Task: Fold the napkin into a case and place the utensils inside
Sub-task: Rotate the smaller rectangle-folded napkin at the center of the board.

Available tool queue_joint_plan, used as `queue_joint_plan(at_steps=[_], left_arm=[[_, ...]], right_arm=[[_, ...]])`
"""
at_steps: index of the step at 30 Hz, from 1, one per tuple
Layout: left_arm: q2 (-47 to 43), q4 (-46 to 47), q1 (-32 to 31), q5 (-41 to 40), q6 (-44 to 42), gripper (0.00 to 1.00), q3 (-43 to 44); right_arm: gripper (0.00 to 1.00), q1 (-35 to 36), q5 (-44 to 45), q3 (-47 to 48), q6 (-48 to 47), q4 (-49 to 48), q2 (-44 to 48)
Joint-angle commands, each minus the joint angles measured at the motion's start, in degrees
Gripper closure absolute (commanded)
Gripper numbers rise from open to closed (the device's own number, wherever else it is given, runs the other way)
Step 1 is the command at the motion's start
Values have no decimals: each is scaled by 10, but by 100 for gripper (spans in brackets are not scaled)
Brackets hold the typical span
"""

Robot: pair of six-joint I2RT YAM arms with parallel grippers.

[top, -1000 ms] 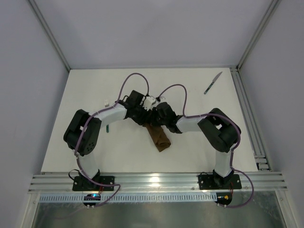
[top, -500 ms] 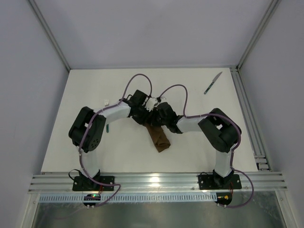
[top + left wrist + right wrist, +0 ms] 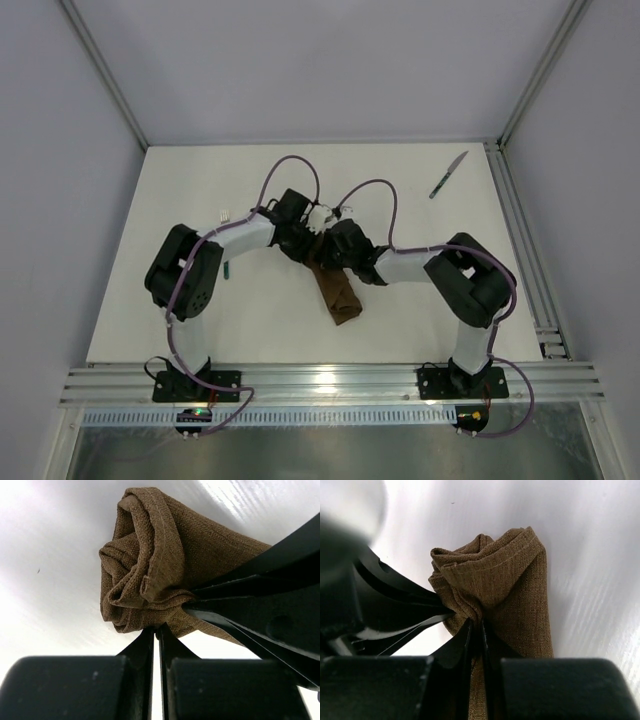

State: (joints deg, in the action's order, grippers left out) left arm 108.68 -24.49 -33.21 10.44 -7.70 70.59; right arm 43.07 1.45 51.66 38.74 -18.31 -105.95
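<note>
The brown napkin (image 3: 340, 298) lies folded into a narrow strip at the middle of the table, its far end bunched. Both grippers meet at that far end. My left gripper (image 3: 157, 628) is shut, its tips pinching the lower edge of the bunched napkin (image 3: 150, 555). Cloth runs between the nearly closed fingers of my right gripper (image 3: 477, 622), which is shut on the napkin (image 3: 515, 585). In the top view, the left gripper (image 3: 309, 251) and right gripper (image 3: 327, 262) are almost touching. The knife (image 3: 449, 174) lies at the far right. The fork (image 3: 226, 240) lies left, partly under the left arm.
An aluminium rail (image 3: 520, 230) borders the table's right side and another (image 3: 330, 380) runs along the near edge by the arm bases. Purple cables (image 3: 290, 170) loop above both wrists. White walls enclose the table.
My left gripper's jaws have closed at the napkin's far end. The left arm's elbow has shifted right, and the right arm and the napkin have moved slightly toward the near edge.
</note>
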Motion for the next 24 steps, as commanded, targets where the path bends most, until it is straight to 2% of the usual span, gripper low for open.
queue_joint_plan(at_steps=[1,11,14,18,19,20,21,22,24], left_arm=[[-4,1,11,16,17,100,16],[6,-13,32,70,50,100,25],[8,-11,37,80,58,100,27],[9,-11,46,92,67,100,32],[7,-12,46,116,62,100,32],[4,-12,46,124,60,99,33],[1,-13,46,135,60,89,32],[-1,-17,46,146,64,86,32],[-12,-29,48,155,64,73,35]], right_arm=[[87,39,38,2,-67,34,43],[83,49,72,-17,-85,58,63],[89,52,62,-22,-80,54,55],[90,62,68,-36,-76,55,58],[90,62,66,-38,-69,51,58],[91,62,65,-42,-65,48,51],[92,62,64,-41,-60,47,47],[93,61,67,-40,-46,51,44],[96,59,78,-38,-22,56,41]])
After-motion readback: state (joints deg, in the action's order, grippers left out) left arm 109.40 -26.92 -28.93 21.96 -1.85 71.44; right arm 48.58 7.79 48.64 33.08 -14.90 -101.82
